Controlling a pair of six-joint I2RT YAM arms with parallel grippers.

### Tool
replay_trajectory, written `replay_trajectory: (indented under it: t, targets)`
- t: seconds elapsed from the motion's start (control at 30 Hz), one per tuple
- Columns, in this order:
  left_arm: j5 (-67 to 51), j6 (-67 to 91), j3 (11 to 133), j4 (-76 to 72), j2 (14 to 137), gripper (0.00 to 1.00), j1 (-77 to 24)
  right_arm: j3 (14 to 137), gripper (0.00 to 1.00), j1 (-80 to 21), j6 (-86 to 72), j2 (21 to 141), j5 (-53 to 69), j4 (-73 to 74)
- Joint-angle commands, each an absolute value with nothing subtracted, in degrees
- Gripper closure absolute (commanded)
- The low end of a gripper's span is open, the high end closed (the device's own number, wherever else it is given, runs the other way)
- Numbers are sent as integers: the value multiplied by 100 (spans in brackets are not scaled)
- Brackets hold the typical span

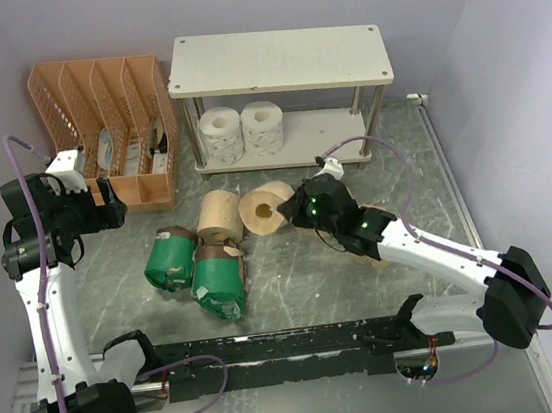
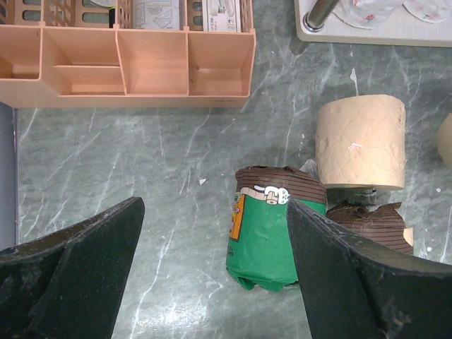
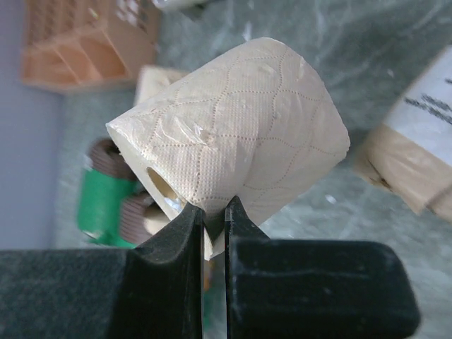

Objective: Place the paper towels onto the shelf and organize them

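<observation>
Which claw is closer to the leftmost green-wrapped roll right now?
Left. The left claw hangs open just behind and left of the green roll; the right claw is farther off to its right, pinching a tan roll.

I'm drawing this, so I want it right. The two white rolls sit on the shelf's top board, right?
Not quite. The white rolls sit on the bottom board of the shelf, not the top one. The top external view shows it.
</observation>
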State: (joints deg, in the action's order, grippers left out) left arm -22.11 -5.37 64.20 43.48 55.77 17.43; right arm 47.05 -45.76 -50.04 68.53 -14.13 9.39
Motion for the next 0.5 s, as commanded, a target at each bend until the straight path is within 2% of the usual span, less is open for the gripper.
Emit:
replay_trajectory:
  t: [0.0,0.17,0.3,0.37,0.47]
  targets:
    - [-2261,-554,6501,4239,5531,6,1804,4964,100,-4372,-6015,6716,-1410,-272]
    - [-2237,-554,6491,4236,5519,6,1807,4730,100,-4351,-6422,6433,-2964,-731]
    - [-2218,-552,6508,4248,5521,7,1809,4909,100,-4258,-6892,6551,-4338,-429]
    - [-2204,-545,6503,4245,5514,6,1807,5058,100,-4125,-7284,6717,-4585,-218]
    - [-2204,-541,6507,4244,5519,7,1804,5098,100,-3737,-7892,7035,-4282,-329]
